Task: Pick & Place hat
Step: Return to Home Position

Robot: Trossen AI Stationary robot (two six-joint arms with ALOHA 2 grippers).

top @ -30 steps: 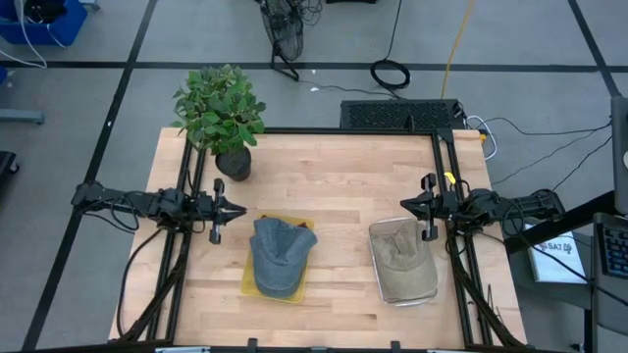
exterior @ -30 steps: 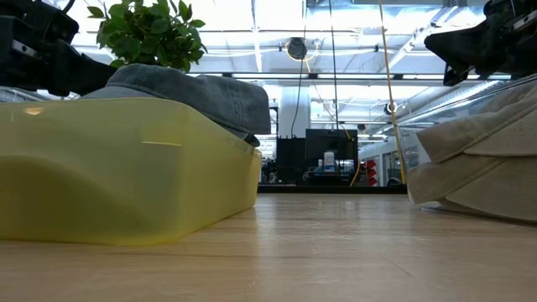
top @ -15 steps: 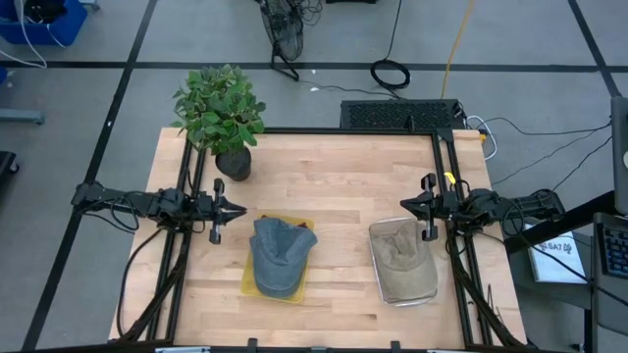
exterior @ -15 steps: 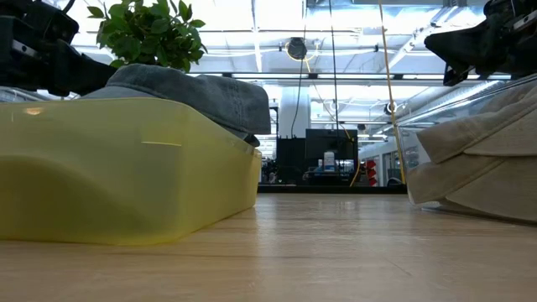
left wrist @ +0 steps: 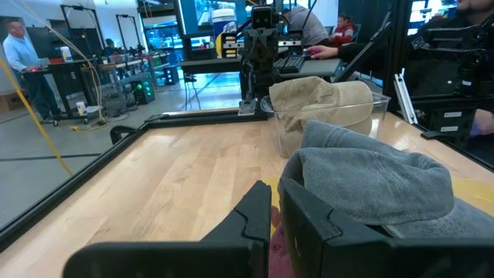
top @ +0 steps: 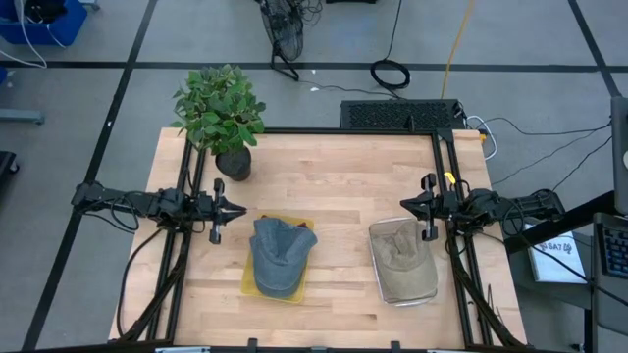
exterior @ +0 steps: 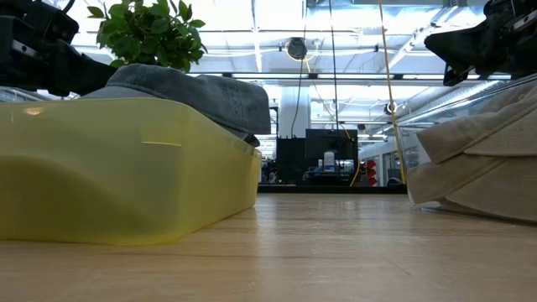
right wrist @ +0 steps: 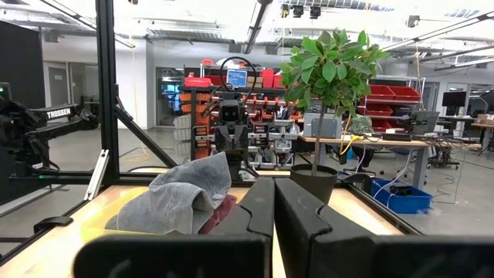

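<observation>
Blue cap (top: pixel 280 257) lies in yellow bin (top: pixel 247 285), filling it and rising above the rim. Red fabric (right wrist: pixel 221 211) shows beneath it. The bin sits toward the front of the table (top: pixel 334 176), left of centre. Tan cap (top: pixel 402 257) fills clear bin (top: pixel 433 291) to the right; the 2 bins are well apart.

Left gripper (top: pixel 235 209) hangs at the left table edge, near the yellow bin's far corner, fingers closed to a slit, holding nothing. Right gripper (top: pixel 406 205) sits opposite, by the clear bin, fingers together, empty.

Potted plant (top: pixel 221 113) stands at the far-left corner.
</observation>
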